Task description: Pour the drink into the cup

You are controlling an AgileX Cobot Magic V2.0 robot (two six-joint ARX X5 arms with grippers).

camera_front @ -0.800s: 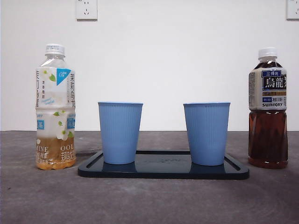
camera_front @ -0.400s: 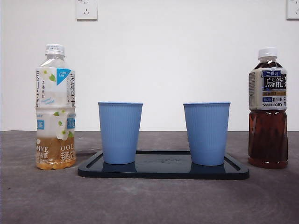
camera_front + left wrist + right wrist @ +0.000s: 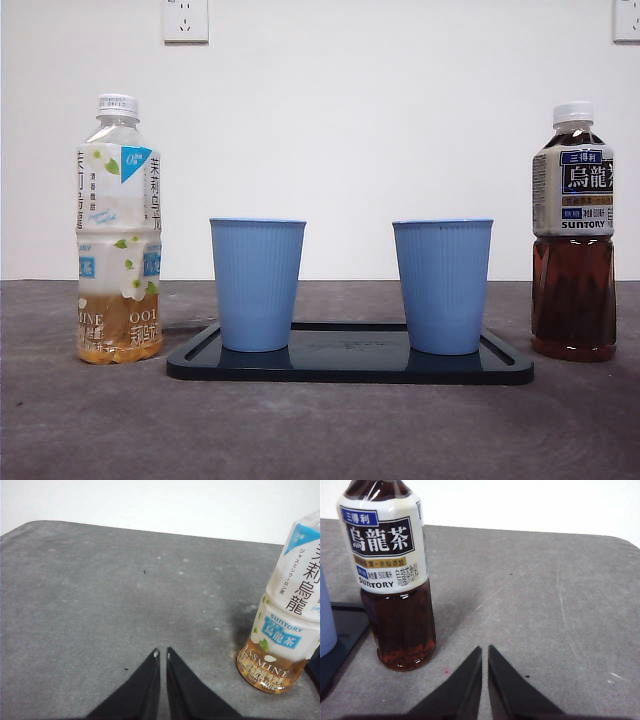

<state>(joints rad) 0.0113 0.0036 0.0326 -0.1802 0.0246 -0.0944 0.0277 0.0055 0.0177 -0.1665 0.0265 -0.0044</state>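
Two blue ribbed cups, one on the left [image 3: 257,284] and one on the right [image 3: 442,286], stand upright on a dark tray [image 3: 350,367]. A jasmine tea bottle [image 3: 118,232] with a white cap stands left of the tray; it also shows in the left wrist view [image 3: 285,615]. A dark oolong tea bottle [image 3: 573,235] stands right of the tray; it also shows in the right wrist view [image 3: 392,575]. My left gripper [image 3: 161,653] is shut and empty. My right gripper [image 3: 484,650] is shut and empty.
The grey table [image 3: 320,430] runs to a white wall with sockets [image 3: 185,20] high up. In the right wrist view a cup edge [image 3: 326,615] and the tray corner [image 3: 342,625] lie beside the oolong bottle.
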